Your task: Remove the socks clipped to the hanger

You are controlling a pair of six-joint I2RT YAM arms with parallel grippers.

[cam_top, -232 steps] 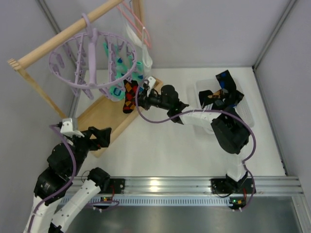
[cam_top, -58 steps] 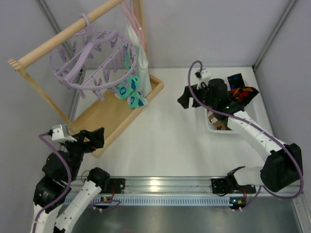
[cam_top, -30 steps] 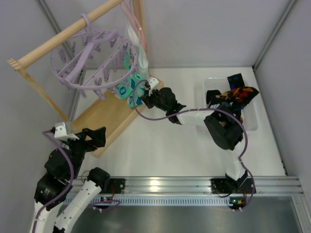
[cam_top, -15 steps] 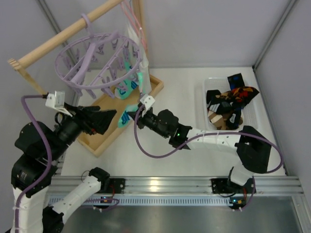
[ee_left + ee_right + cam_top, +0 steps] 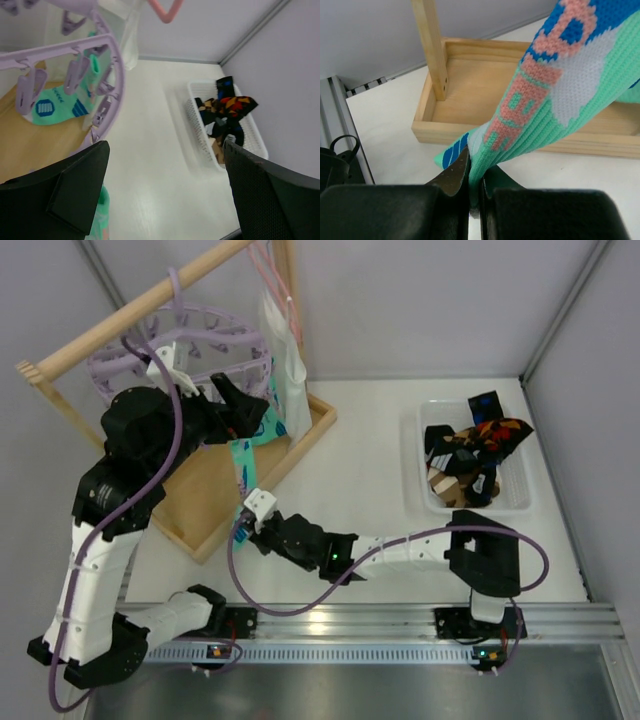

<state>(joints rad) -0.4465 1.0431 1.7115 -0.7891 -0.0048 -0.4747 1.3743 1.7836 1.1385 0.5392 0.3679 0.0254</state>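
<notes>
The lavender hanger [image 5: 215, 320] hangs from the wooden rail. A mint-green sock [image 5: 241, 470] stretches taut from its clips down to my right gripper [image 5: 252, 525], which is shut on the sock's lower end. In the right wrist view the gripper [image 5: 475, 185] pinches the sock [image 5: 555, 100]. My left gripper [image 5: 245, 410] is raised beside the hanger's near rim, open and holding nothing. In the left wrist view the gripper [image 5: 167, 190] is wide open beside the hanger ring [image 5: 112, 55], with another mint-green sock [image 5: 55, 105] clipped under it.
A wooden tray base [image 5: 215, 495] and rail [image 5: 100, 330] carry the hanger. A white cloth [image 5: 285, 360] on a pink wire hanger [image 5: 275, 270] hangs beside it. A clear bin [image 5: 420, 480] at the right holds several socks [image 5: 470, 450].
My right gripper pulled the mint-green sock toward the near left, stretching it. My left arm rose and swung in close to the hanger, which shifted left.
</notes>
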